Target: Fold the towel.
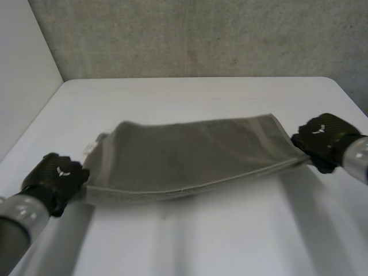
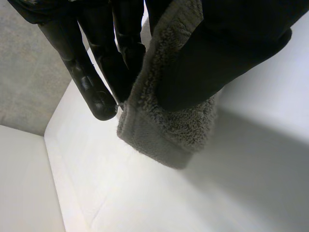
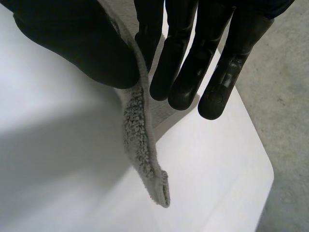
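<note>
The grey terry-cloth towel is the centre of the action: it hangs as a long band, drawn out sideways between the two hands over the flat white table. Its near edge sags a little in the middle, and its shadow falls on the tabletop below.

On to the left black hand, at the towel's left end. The left wrist view has the answer: the thumb presses the fluffy cloth against the straight fingers, a firm pinch on the corner, with the tip of the cloth poking out below. The right black hand mirrors it at the right end: the thumb and fingers squeeze the towel's edge between them, and a narrow tail of cloth dangles beneath.

How far along? By my reading this is mid-fold. Both ends are gripped and the towel is raised, but nothing lies flat and finished yet. I can't tell whether the band is already doubled. Laying it down and squaring the edges looks like the remaining work.

Behind the table stands a rough grey wall. As for writing, there is none to read. Each hand carries a small white mark on its back, too small to make out.
</note>
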Tool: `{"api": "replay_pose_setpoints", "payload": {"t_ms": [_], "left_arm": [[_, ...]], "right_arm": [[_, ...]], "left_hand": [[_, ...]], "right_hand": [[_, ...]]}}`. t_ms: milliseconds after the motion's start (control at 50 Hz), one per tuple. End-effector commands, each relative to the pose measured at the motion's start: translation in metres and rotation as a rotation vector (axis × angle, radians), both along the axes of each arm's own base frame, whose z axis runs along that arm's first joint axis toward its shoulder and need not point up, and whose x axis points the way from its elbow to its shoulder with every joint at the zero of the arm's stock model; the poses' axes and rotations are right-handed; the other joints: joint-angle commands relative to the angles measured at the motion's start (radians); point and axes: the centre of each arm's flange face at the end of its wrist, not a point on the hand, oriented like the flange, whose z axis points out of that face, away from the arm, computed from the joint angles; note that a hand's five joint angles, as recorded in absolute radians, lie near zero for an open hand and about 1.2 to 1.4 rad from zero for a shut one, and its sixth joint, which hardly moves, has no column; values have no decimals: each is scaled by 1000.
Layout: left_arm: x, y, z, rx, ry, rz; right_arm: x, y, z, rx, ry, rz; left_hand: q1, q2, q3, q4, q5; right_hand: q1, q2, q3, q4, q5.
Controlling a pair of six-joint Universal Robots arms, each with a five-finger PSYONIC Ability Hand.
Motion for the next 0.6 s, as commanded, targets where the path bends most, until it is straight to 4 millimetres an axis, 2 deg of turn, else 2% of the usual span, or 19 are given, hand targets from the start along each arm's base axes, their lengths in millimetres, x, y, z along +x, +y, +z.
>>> {"api": "replay_pose_setpoints", "payload": {"t_ms": [20, 80, 120, 140, 160, 200, 220, 260, 280, 300, 320, 360, 380, 420, 440, 460, 480, 520, 600], "left_arm": [[1, 17, 21, -20, 14, -37], [-1, 8, 23, -36, 25, -53], [-4, -1, 15, -19, 27, -61], [-6, -12, 4, 5, 23, -65], [-6, -12, 4, 5, 23, -65], [-12, -36, -11, 11, 20, -65], [-12, -36, -11, 11, 20, -65], [-18, -63, -24, 2, 18, -67], [-18, -63, -24, 2, 18, -67], [-21, -77, -32, -1, 17, -68], [-21, -77, -32, -1, 17, -68], [-28, -106, -41, -30, 17, -70], [-28, -106, -41, -30, 17, -70], [-36, -133, -48, -78, 27, -76], [-36, -133, -48, -78, 27, -76], [-38, -147, -52, -104, 31, -69], [-38, -147, -52, -104, 31, -69], [-43, -170, -61, -139, 33, -56], [-45, -185, -70, -151, 27, -34]], "right_arm": [[-9, 24, 16, -7, 92, 35], [-7, 21, 12, -9, 99, 38], [-7, 16, 8, -10, 102, 33], [-7, 9, 0, -6, 107, 25], [-7, 9, 0, -6, 107, 25], [-7, -11, -20, 6, 123, 2], [-7, -11, -20, 6, 123, 2], [-5, -31, -31, -26, 137, -26], [-5, -31, -31, -26, 137, -26], [2, -38, -35, -50, 141, -22], [2, -38, -35, -50, 141, -22], [25, -50, -51, -92, 145, 19], [25, -50, -51, -92, 145, 19], [38, -71, -65, -154, 143, 17], [38, -71, -65, -155, 143, 17], [43, -81, -70, -190, 140, 12], [43, -81, -71, -190, 140, 12], [52, -105, -82, -272, 125, 7], [63, -125, -91, -355, 103, 15]], "left_hand": [[201, 179, 180, 179, 178], [201, 179, 180, 179, 178], [201, 179, 180, 179, 178], [201, 179, 180, 179, 178], [201, 179, 180, 179, 178], [201, 179, 180, 179, 178], [201, 179, 180, 179, 178], [201, 179, 180, 179, 178], [201, 179, 180, 179, 178], [201, 179, 180, 179, 178], [201, 179, 180, 179, 178], [201, 179, 180, 179, 178], [201, 179, 180, 179, 178], [201, 179, 180, 179, 178], [201, 179, 180, 179, 178], [201, 179, 180, 179, 178], [201, 179, 180, 179, 178], [201, 179, 180, 179, 178], [201, 179, 180, 179, 178]], "right_hand": [[447, 223, 212, 202, 197], [447, 223, 212, 202, 197], [447, 223, 212, 202, 197], [447, 223, 212, 202, 197], [447, 223, 212, 202, 197], [447, 223, 212, 202, 197], [447, 223, 212, 202, 197], [447, 223, 212, 202, 197], [447, 223, 212, 202, 197], [447, 223, 212, 202, 197], [447, 223, 212, 202, 197], [447, 223, 212, 202, 197], [447, 223, 212, 202, 197], [447, 223, 212, 202, 197], [447, 223, 212, 202, 197], [447, 223, 212, 202, 197], [447, 223, 212, 202, 197], [447, 223, 212, 202, 197], [447, 223, 212, 202, 197]]}}
